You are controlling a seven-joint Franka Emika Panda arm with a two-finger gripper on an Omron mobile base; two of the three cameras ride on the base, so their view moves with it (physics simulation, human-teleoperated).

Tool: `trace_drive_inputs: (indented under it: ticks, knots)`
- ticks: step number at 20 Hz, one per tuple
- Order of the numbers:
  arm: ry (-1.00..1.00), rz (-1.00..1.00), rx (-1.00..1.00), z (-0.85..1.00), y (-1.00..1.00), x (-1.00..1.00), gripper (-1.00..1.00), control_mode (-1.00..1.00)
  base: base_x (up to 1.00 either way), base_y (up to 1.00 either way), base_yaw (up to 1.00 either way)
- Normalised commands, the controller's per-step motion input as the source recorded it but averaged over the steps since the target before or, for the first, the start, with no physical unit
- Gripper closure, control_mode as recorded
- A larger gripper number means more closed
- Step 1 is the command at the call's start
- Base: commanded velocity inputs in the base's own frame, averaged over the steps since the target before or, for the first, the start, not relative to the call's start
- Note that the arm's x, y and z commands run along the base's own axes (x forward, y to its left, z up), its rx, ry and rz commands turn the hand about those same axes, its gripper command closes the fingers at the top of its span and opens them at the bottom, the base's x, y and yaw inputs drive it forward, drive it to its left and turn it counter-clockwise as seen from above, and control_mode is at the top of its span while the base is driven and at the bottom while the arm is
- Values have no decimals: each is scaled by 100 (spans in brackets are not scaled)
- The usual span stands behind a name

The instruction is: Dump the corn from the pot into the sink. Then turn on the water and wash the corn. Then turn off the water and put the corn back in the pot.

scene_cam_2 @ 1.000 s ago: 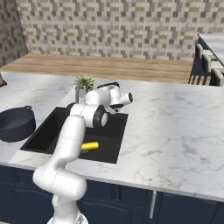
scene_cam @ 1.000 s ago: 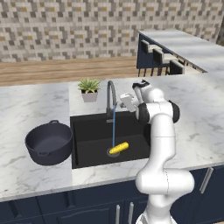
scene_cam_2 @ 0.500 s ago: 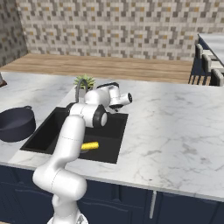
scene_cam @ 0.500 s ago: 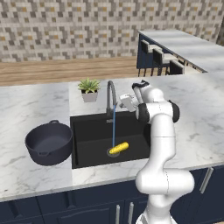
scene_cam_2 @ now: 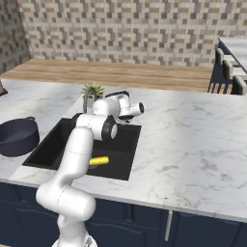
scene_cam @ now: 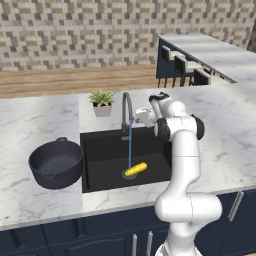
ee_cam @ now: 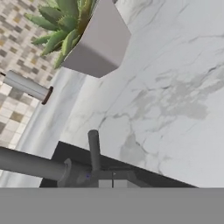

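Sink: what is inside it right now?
The corn lies in the sink beside the round drain, where a thin stream of water falls from the faucet. The arm hides the basin's right end.

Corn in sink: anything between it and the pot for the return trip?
Nothing visible blocks it. The corn lies on the sink floor by the drain, under the running stream. The pot sits open, without a lid, on the counter just beyond the sink's left rim. The corn only has to be lifted over that rim.

No readable text, labels, brands or numbers anywhere: none on pot [scene_cam: 55,163], sink [scene_cam: 102,157] or surrounding counter [scene_cam: 30,125].
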Motion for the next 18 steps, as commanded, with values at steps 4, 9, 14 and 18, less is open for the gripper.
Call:
trace_drive_inputs:
  ticks: [4, 9, 14, 18]
  knots:
    - [0, 0, 4, 0, 37, 18, 100, -100, 0, 0, 0]
    - [0, 0, 6, -1, 28, 30, 100, -100, 0, 0, 0]
    - [0, 0, 6, -3, 28, 38, 100, -100, 0, 0, 0]
    - [-1, 0, 3, -6, 45, 29, 100, -100, 0, 0, 0]
